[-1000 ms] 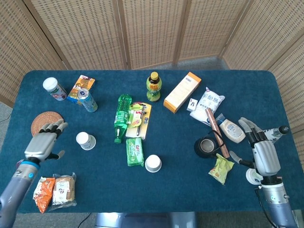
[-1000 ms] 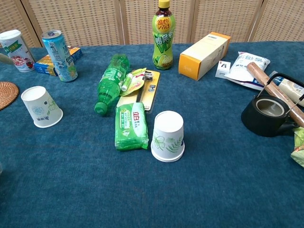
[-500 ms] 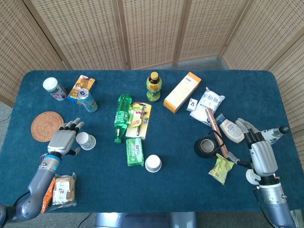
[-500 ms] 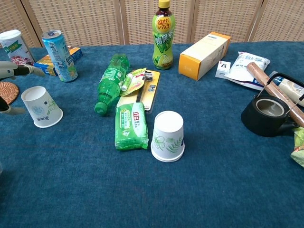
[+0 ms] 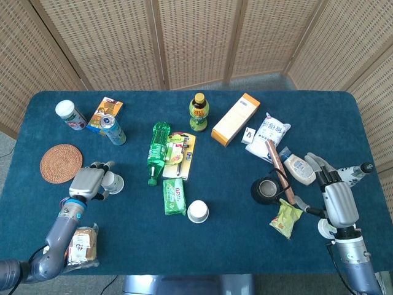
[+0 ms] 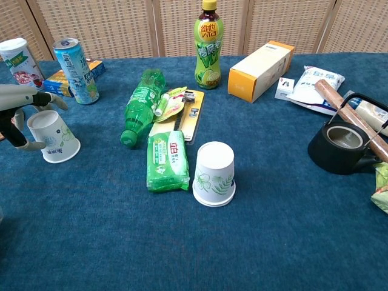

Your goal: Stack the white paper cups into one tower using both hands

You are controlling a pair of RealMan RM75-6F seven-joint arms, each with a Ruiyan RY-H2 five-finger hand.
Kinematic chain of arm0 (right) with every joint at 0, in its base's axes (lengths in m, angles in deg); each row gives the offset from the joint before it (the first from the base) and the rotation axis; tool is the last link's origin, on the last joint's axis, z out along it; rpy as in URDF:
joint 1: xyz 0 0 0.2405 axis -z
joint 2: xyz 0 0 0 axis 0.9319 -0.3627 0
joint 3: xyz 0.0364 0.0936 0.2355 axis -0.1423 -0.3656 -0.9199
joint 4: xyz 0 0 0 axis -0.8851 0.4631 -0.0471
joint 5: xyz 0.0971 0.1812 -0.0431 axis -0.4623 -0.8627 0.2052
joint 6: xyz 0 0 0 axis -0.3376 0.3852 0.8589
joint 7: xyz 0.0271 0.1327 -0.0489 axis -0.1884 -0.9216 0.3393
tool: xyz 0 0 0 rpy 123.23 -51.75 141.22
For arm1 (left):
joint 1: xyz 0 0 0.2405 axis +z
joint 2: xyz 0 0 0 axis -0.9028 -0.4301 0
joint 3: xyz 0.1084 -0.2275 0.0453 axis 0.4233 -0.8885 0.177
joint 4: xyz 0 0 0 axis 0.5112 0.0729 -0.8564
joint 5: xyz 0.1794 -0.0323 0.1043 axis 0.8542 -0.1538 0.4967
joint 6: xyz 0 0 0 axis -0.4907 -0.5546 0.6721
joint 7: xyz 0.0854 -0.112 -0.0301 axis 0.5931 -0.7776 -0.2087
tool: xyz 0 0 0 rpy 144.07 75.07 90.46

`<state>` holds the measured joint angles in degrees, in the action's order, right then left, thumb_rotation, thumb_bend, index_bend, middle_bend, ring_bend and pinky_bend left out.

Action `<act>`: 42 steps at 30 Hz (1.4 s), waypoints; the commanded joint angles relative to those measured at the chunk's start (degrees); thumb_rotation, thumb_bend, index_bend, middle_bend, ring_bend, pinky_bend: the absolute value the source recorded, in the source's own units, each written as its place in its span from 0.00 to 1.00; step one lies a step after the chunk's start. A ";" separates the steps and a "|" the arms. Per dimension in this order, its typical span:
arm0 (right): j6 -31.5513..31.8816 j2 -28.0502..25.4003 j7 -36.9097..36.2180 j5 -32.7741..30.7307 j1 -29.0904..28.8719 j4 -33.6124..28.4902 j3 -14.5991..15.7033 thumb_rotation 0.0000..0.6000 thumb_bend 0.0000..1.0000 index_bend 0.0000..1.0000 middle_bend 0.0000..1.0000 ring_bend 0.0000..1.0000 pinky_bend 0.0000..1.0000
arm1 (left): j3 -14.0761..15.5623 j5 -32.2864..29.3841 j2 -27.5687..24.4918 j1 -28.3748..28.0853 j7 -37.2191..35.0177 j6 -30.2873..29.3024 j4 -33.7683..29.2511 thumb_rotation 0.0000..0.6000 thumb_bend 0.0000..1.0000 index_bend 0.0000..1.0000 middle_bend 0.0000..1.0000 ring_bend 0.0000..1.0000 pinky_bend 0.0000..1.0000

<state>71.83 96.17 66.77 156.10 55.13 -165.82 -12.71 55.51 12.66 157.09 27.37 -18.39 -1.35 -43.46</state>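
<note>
Fingers [image 6: 24, 96] of left hand [image 5: 87, 182] spread around upside-down paper cup [image 6: 53, 137], right hand [image 5: 337, 195] fingers spread, holding nothing

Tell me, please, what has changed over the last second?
The left hand moved right across the table from beside the coaster to the left cup; its fingers now bracket the cup, grip not yet clear. Both cups, the right hand and the clutter stayed put.
</note>
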 commanded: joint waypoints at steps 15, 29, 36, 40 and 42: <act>-0.32 0.39 0.37 -0.02 0.15 0.21 -0.35 1.00 0.27 0.06 0.10 0.11 0.21 | 0.21 3.08 0.17 0.77 -2.05 -2.36 -0.03 1.00 0.37 0.27 0.40 0.31 0.49; -0.67 0.51 1.04 0.12 0.19 -0.25 -0.42 1.00 0.27 0.06 0.10 0.11 0.21 | -1.76 22.28 -12.41 0.14 -14.01 2.36 -13.96 1.00 0.36 0.25 0.38 0.29 0.47; -0.84 0.55 1.37 -0.10 0.24 -0.37 -0.56 1.00 0.27 0.06 0.10 0.11 0.21 | -2.88 30.17 -14.23 -2.06 -21.67 6.35 -15.40 1.00 0.36 0.26 0.37 0.28 0.46; -1.08 0.72 1.72 -0.27 0.16 -0.32 -0.68 1.00 0.28 0.06 0.10 0.11 0.21 | -4.12 29.88 -13.97 -4.57 -21.73 8.76 -17.60 1.00 0.36 0.26 0.36 0.28 0.46; -1.18 0.75 1.78 -0.40 0.16 -0.25 -0.73 1.00 0.27 0.06 0.10 0.11 0.21 | -4.67 28.77 -13.28 -6.00 -20.59 9.77 -18.50 1.00 0.36 0.25 0.36 0.28 0.45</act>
<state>70.66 96.92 68.54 155.71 55.29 -166.08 -13.44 51.36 42.09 143.43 22.18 -39.62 7.70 -61.27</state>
